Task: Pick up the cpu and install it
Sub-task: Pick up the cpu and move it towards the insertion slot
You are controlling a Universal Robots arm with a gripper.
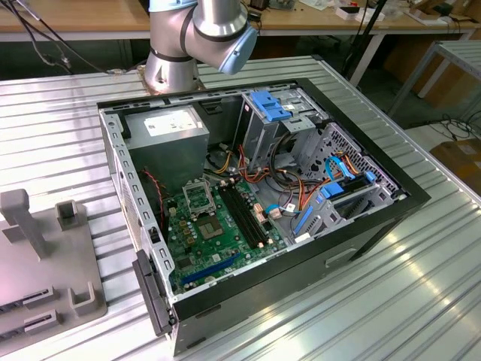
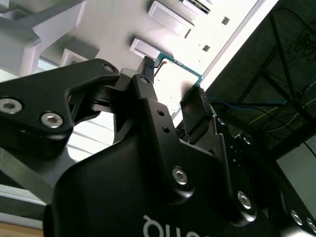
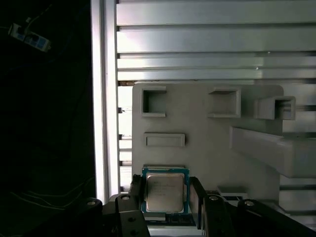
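We see the black metal gripper (image 2: pixel 172 81) set around the small green-edged, silver-topped square cpu (image 2: pixel 178 78), held above a pale grey plastic tray (image 2: pixel 123 24).

bare tray (image 3: pixel 207 158) face beyond the cpu (image 3: pixel 164 192), with raised blocks (image 3: pixel 164 140) standing near.

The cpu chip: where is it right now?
In the first wrist view the cpu is right at the gripper, over the grey tray and near that tray's flat raised rectangle.
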